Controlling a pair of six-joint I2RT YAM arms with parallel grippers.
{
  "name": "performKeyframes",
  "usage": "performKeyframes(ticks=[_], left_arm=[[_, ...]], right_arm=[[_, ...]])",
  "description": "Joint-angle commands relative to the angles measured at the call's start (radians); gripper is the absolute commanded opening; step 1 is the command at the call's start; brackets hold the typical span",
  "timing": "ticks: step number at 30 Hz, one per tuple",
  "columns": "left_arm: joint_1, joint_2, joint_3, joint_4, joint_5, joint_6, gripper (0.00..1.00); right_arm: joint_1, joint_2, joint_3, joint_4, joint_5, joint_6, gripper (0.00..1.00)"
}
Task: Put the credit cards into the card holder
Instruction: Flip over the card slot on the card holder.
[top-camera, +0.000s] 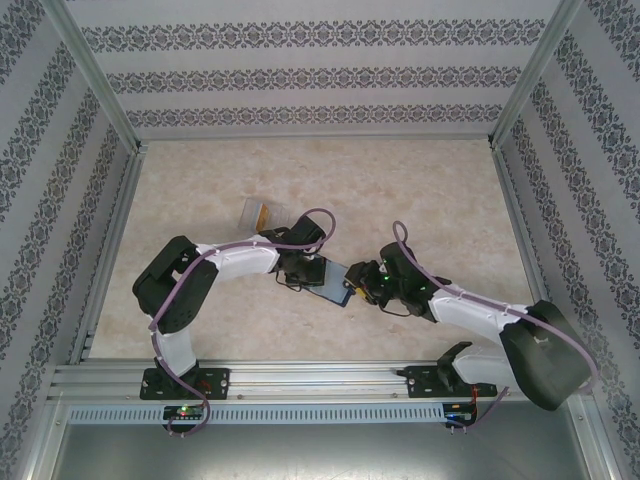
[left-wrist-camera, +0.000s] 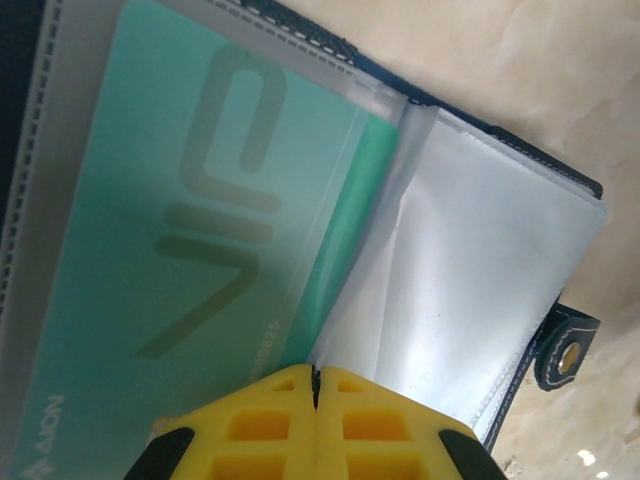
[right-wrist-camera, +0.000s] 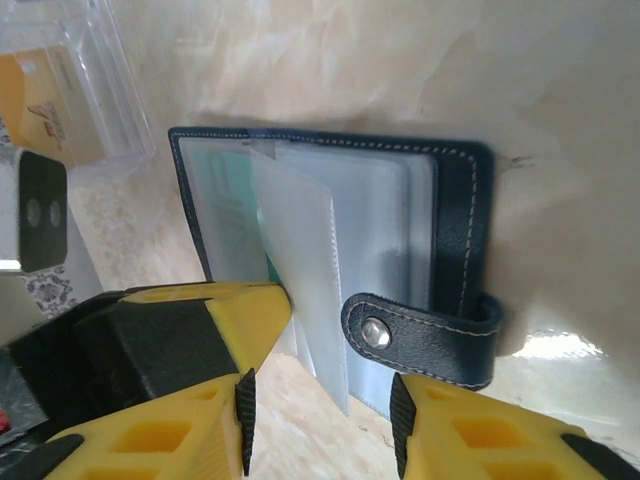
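Seeing small dark navy-blue bifold card holder (top-camera: 331, 283) lying open on beige table (top-camera: 430, 200), between both claws. Reading left gripper (left-wrist-camera: 315, 385) as closed, yellow tips together beside sleeved teal card (left-wrist-camera: 180, 250). Reading right gripper (right-wrist-camera: 320, 410) as spread, straddling upright clear sleeve (right-wrist-camera: 295, 260). Spotting yellow-orange credit card (right-wrist-camera: 40, 100) inside clear plastic box (right-wrist-camera: 120, 60), near holder.

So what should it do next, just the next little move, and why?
Probably the right gripper should close on the upright sleeve. It is open and empty, a green card already sits in the wallet, and the left gripper pinches a spare sleeve upright, seemingly ready.
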Motion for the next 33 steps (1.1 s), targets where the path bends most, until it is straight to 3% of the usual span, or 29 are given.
performKeyframes(ticks=[1,19,33], left_arm=[[0.02,-0.025,-0.03,0.066,0.044,-0.033,0.0],[0.106,-0.093,-0.183,0.201,0.11,-0.086,0.0],[0.156,-0.079,-0.206,0.23,0.163,-0.078,0.0]], right_arm=[[0.035,0.038,0.033,0.051,0.011,0.042,0.44],[0.105,0.2,0.153,0.094,0.047,0.047,0.47],[0.12,0.313,0.191,0.137,0.058,0.054,0.45]])
